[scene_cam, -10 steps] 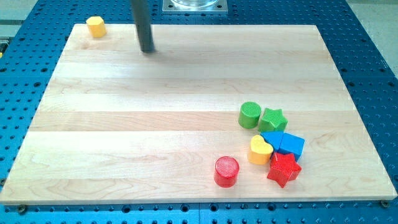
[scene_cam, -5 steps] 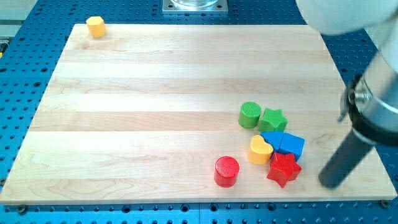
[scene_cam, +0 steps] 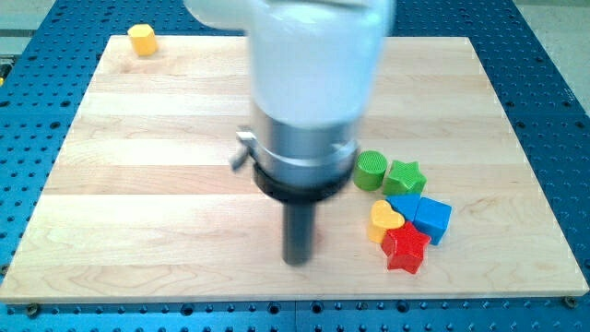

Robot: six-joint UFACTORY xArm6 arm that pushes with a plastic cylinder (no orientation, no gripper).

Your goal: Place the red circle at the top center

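Note:
My tip point(scene_cam: 297, 260) rests on the board near the view's bottom centre, under the big white and silver arm body point(scene_cam: 309, 92). The red circle does not show clearly; only a faint red edge appears at the rod's right side, where the rod covers it. To the tip's right lies a cluster: a red star point(scene_cam: 406, 248), a yellow heart point(scene_cam: 383, 219), a blue block point(scene_cam: 432, 219), a green circle point(scene_cam: 371, 171) and a green star point(scene_cam: 404, 177).
A small yellow block point(scene_cam: 141, 39) sits at the board's top left corner. The wooden board point(scene_cam: 138, 184) lies on a blue perforated table. The arm body hides much of the board's top centre.
The arm swung from the view's right to the bottom centre. The tip now stands just left of where the red circle was. The red star has shifted a little to the left.

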